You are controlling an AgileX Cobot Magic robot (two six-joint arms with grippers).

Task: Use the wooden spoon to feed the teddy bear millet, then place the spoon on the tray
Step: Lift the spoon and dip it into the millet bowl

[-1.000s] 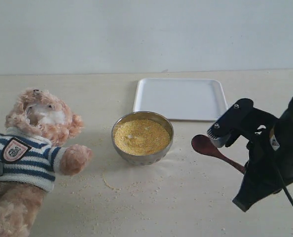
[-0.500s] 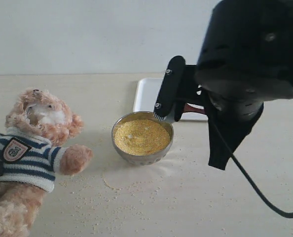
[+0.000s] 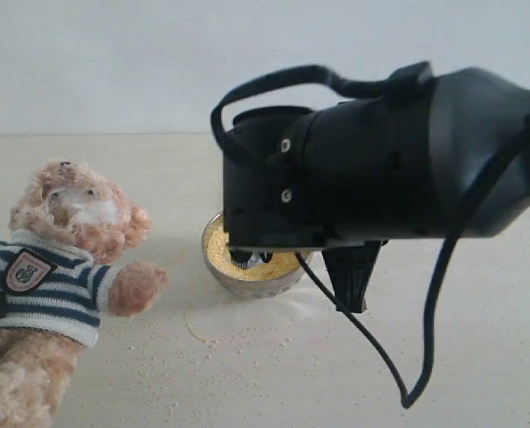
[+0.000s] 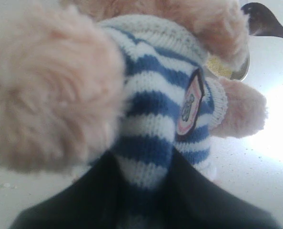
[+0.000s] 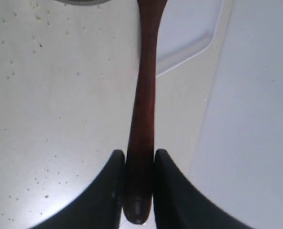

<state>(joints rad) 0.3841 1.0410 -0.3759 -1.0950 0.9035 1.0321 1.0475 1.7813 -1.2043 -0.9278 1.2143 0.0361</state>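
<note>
Exterior view: open tabletop (image 3: 274, 374) beside bear (image 3: 64, 267)

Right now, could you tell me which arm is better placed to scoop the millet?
The right: the right gripper holds the wooden spoon close by the steel bowl of millet, while the left gripper is clamped on the teddy bear.

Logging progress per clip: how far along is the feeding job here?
Done: right gripper clamps the wooden spoon; left gripper grips the teddy bear. In hand: spoon poised at the steel bowl of millet. Left, apparently: scooping, feeding the bear, laying the spoon on the tray.
</note>
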